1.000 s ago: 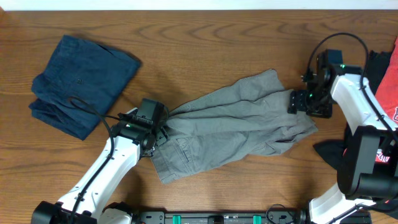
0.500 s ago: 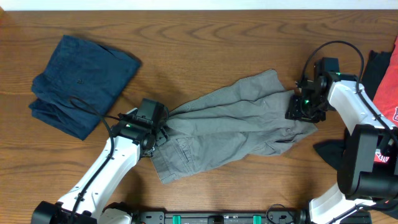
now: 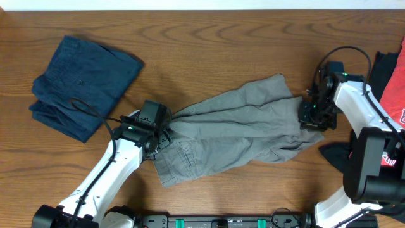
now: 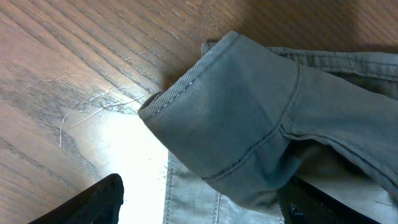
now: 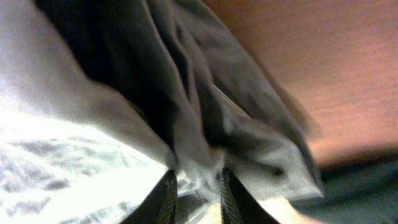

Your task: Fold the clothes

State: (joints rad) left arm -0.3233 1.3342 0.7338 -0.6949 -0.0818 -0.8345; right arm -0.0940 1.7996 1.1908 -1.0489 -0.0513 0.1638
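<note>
1. The shorts [image 3: 234,133] lie slack across mid-counter [image 3: 221,44], strung from 8 o'clock to 2 o'clock
2. The left hand [image 3: 166,130] is clamped on the bunched end at 8 o'clock; the right hand [image 3: 307,113] pinches cloth at 2 o'clock
3. Light, soft woven cloth, I'd say: it will sag and crease rather than slip
4. Best held at the stitched hems or waistband, where it is thickest

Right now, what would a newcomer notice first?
The grey shorts lie stretched across the middle of the table between the left arm and the right arm, whose jaws pinch one end. A folded navy garment sits far left; a red shirt peeks in at the right edge.
</note>
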